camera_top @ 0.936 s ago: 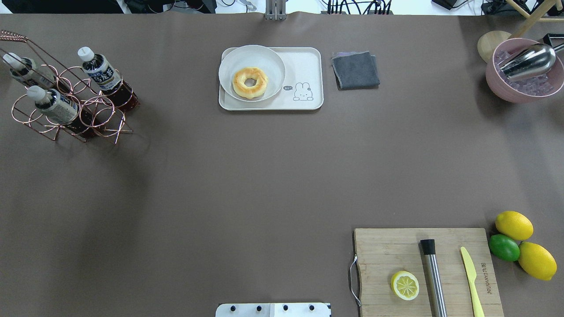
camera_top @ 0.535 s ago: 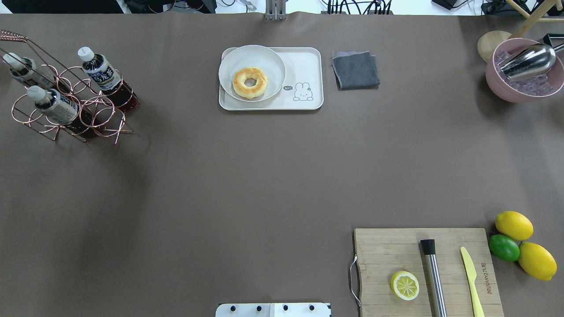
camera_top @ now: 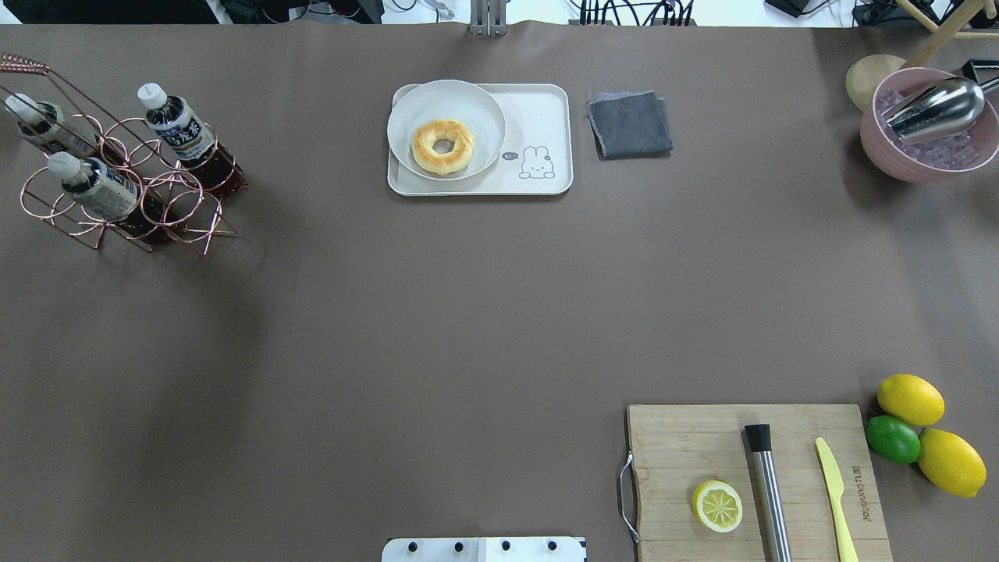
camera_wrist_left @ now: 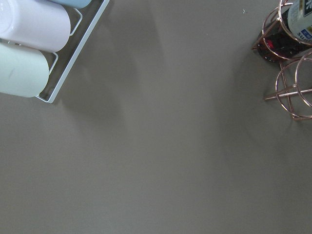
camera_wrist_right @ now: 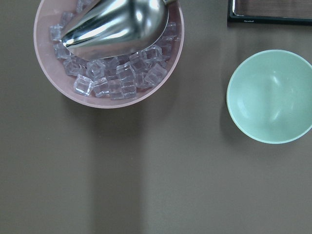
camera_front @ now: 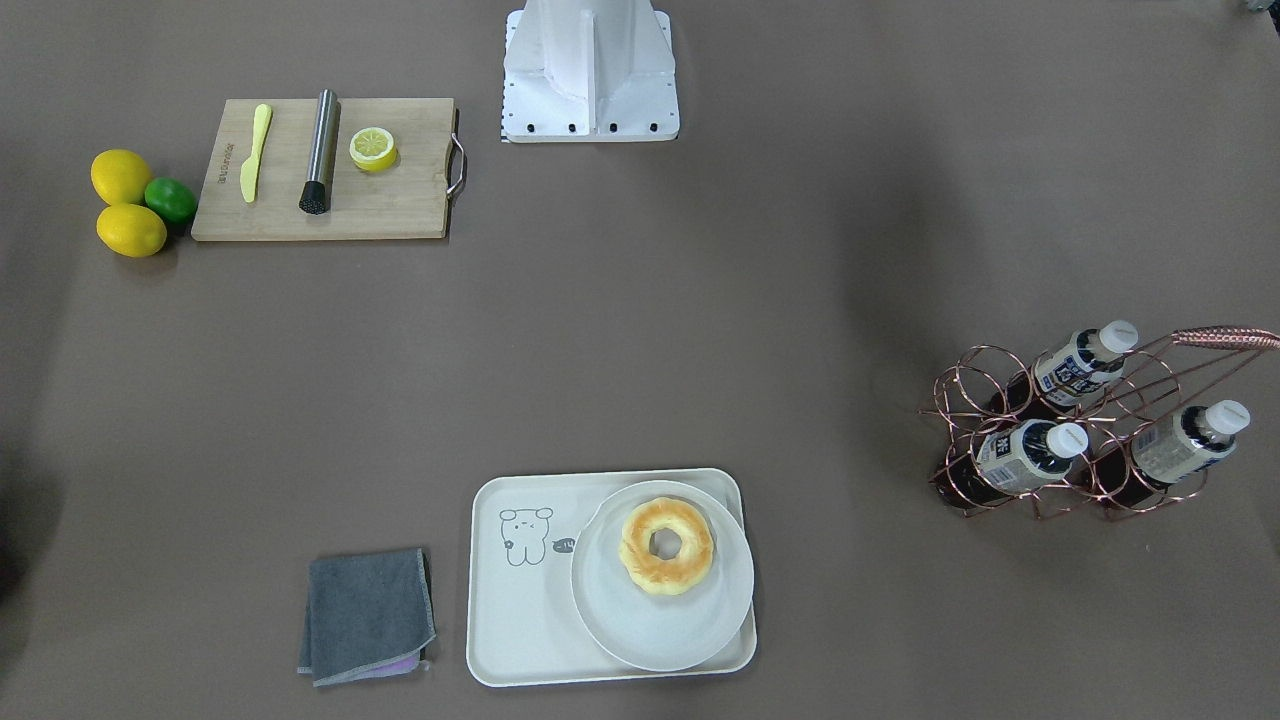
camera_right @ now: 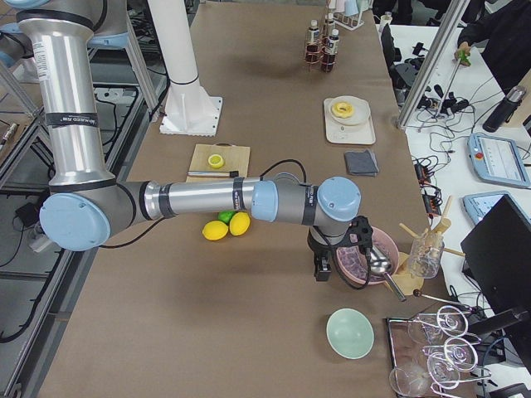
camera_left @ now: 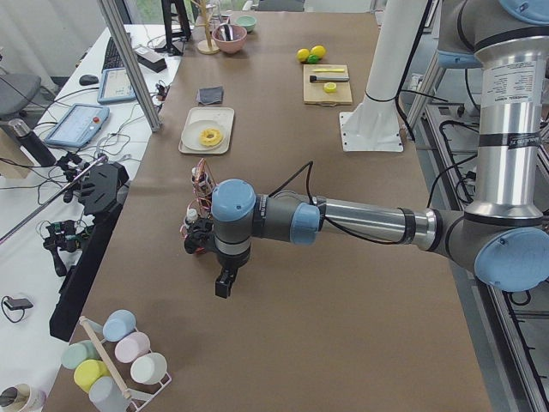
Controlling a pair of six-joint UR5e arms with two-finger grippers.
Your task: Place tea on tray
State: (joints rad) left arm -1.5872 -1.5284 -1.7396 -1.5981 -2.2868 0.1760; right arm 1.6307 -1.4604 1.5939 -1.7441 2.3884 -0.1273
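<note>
No visible change across the last second of overhead views: same layout on the bench (camera_top: 468,312), no arm in shot. Hence, by judgement, the very start of the task, approach and grasp both ahead. Tea (camera_top: 181,133): small plastic bottle, white screw cap, dark reddish-brown fill, glossy blue-and-white label. Stands in the copper wire rack (camera_top: 168,187) at far left, well apart from the tray (camera_top: 538,117). Cream, rounded corners, raised rim, half taken by a round white plate (camera_top: 449,101) bearing a doughnut (camera_top: 442,146). Near the rack, the left gripper (camera_left: 225,283); beside the pink ice bowl (camera_top: 876,152), the right gripper (camera_right: 322,267). Fingers open or closed: cannot tell for either.
</note>
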